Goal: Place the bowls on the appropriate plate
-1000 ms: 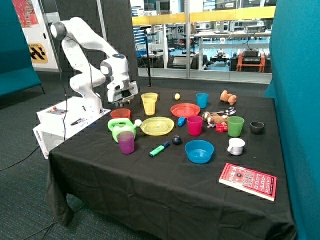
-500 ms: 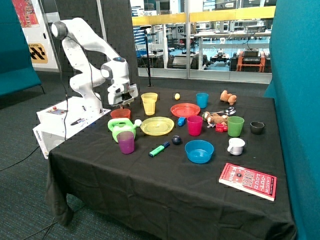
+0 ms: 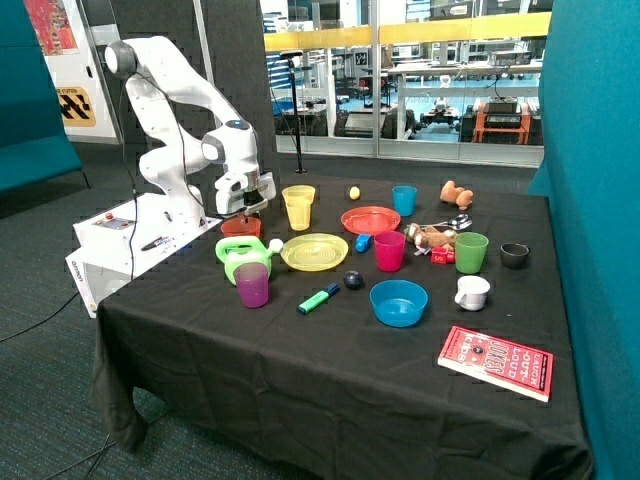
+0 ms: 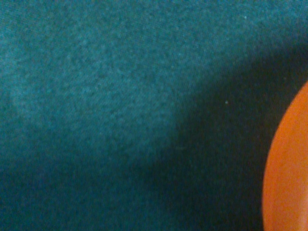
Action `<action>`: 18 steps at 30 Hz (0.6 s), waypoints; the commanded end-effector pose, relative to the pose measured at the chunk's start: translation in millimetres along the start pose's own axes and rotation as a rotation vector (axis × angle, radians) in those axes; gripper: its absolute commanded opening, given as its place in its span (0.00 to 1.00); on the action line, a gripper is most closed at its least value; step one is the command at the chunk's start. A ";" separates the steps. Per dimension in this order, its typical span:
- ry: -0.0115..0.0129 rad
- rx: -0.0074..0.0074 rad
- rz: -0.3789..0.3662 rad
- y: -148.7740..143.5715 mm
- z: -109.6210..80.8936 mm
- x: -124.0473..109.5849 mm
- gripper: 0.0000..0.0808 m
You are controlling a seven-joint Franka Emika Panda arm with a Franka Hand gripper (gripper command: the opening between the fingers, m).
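Observation:
The red-orange bowl point(image 3: 240, 227) sits on the black cloth near the table's far corner by the robot base, behind a green toy. Part of its rim point(image 4: 289, 168) shows in the wrist view over the cloth. The gripper point(image 3: 243, 209) hangs just above this bowl, very close to its rim. The yellow bowl point(image 3: 299, 191) stands behind the taller yellow cup point(image 3: 298, 213). The yellow plate point(image 3: 314, 252) lies in front of that cup. The red plate point(image 3: 370, 220) lies beside it, further along the table.
Around the plates stand a purple cup point(image 3: 252, 284), a green toy point(image 3: 243, 256), a pink cup point(image 3: 389, 250), a blue bowl point(image 3: 398, 302), a green cup point(image 3: 470, 252) and a blue cup point(image 3: 404, 200). A green marker point(image 3: 319, 299) and a red book point(image 3: 496, 362) lie nearer the front.
The gripper has come down a little toward the red-orange bowl. Nothing on the table has moved.

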State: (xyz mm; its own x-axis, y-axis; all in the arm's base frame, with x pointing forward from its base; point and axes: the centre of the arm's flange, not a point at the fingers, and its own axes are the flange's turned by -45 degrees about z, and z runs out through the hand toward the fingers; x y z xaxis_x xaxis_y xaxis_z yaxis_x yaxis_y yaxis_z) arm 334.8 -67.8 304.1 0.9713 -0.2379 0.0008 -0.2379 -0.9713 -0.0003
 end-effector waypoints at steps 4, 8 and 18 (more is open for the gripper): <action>-0.0008 -0.0003 -0.020 -1.4 13.4 4.5 0.40; -0.0009 -0.0003 -0.033 -5.1 18.4 5.2 0.39; -0.0009 -0.0003 -0.033 -10.5 17.0 9.5 0.02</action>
State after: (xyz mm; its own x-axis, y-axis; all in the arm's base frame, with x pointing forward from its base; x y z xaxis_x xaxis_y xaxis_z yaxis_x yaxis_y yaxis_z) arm 341.3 -63.3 288.4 0.9783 -0.2073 0.0022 -0.2074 -0.9783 0.0012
